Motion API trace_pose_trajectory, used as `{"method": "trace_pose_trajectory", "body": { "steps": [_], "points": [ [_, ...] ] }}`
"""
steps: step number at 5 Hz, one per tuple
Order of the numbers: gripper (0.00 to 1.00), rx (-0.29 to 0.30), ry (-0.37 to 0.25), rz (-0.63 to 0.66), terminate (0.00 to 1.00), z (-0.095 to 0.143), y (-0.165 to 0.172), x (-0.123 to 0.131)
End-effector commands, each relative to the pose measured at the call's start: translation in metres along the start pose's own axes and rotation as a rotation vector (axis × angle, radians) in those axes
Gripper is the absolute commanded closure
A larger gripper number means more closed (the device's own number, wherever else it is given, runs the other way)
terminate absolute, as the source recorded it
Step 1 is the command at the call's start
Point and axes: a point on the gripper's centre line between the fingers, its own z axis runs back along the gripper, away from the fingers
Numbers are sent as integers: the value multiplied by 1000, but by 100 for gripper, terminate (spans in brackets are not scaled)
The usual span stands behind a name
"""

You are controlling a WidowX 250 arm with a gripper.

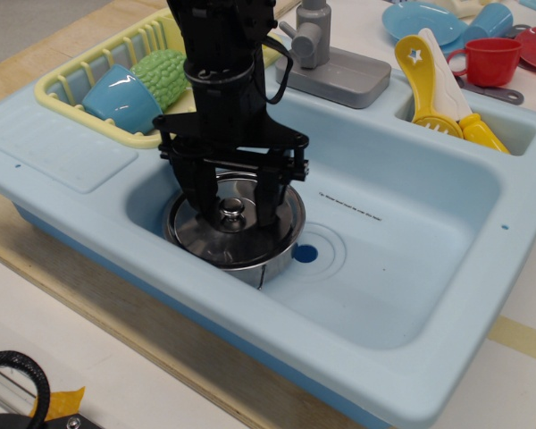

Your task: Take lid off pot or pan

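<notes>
A light blue toy sink (411,295) is sitting on a wooden counter, its basin taking up most of the near view. In the near-left part of the basin the pot (250,262) is standing upright, and the lid (237,234) is lying flat on it, closing it, with its small knob (232,212) pointing up at the centre. A blue drain spot (305,254) is showing just right of the pot. The black gripper (231,205) is hanging straight down over the lid, its jaws spread, one finger (194,189) standing left of the knob and the other right of it, both tips low near the lid surface and apart from the knob. Farther left, a yellow rack (71,85) is holding a blue cup (121,96) and a green bumpy toy (163,73). At the far edge a grey faucet (326,63) is standing, with yellow utensils (438,85) lying in the far right compartment.
</notes>
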Motion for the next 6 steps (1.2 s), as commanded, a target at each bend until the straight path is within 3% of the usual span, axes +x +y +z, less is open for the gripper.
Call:
{"method": "trace_pose_trajectory", "body": {
  "steps": [1, 3, 5, 6],
  "points": [
    [100, -11, 3, 34, 0, 1, 4, -1],
    [100, 13, -8, 39, 0, 13, 1, -3],
    [100, 67, -106, 21, 0, 49, -23, 0],
    [100, 35, -139, 11, 0, 51, -35, -2]
  ]
}}
